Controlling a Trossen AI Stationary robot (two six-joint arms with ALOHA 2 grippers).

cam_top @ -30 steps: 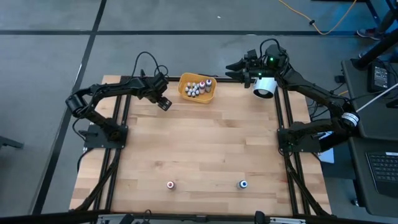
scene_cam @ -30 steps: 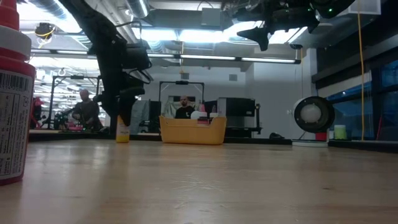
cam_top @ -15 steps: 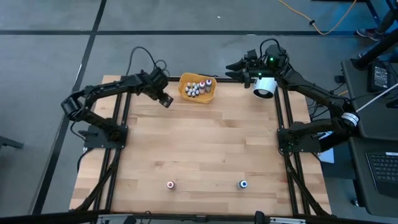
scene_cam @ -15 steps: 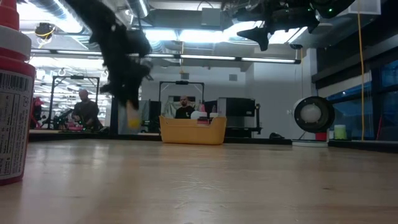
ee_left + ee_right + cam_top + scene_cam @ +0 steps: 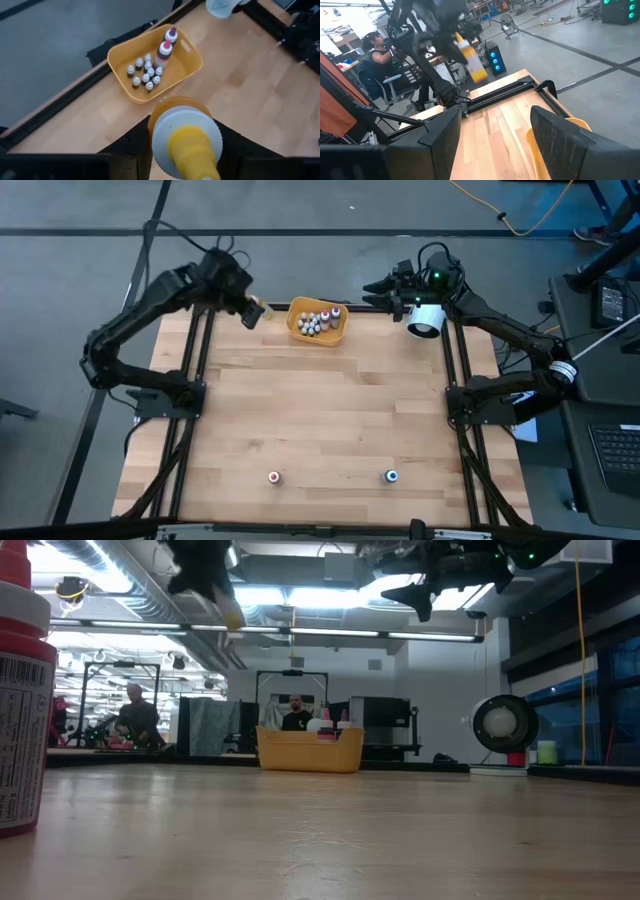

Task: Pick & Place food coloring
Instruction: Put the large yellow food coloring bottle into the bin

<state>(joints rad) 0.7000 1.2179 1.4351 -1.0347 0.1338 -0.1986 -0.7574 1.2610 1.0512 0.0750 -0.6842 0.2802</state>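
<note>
Left gripper point(image 5: 251, 311) is up in the air, and its fingers are closed tight on a little yellow bottle point(image 5: 186, 142) with a white ribbed collar and a yellow tip. Under the gripper lies the big wooden table point(image 5: 320, 410). Just beside the gripper, toward the right arm, sits the orange bowl point(image 5: 120, 56) on the table's back edge. Many tiny food coloring bottles point(image 5: 145, 75) stand close together in it, most with white or grey tops, plus two taller ones with red and purple tops. Past the bowl, the right gripper point(image 5: 378, 291) hangs high near a big white cylinder point(image 5: 425, 320), and its fingers are spread wide with nothing between them. Far from both grippers, near the table's front edge, stand two more tiny bottles, a red-topped bottle point(image 5: 274, 477) and a blue-topped bottle point(image 5: 391, 476), well apart from each other.
</note>
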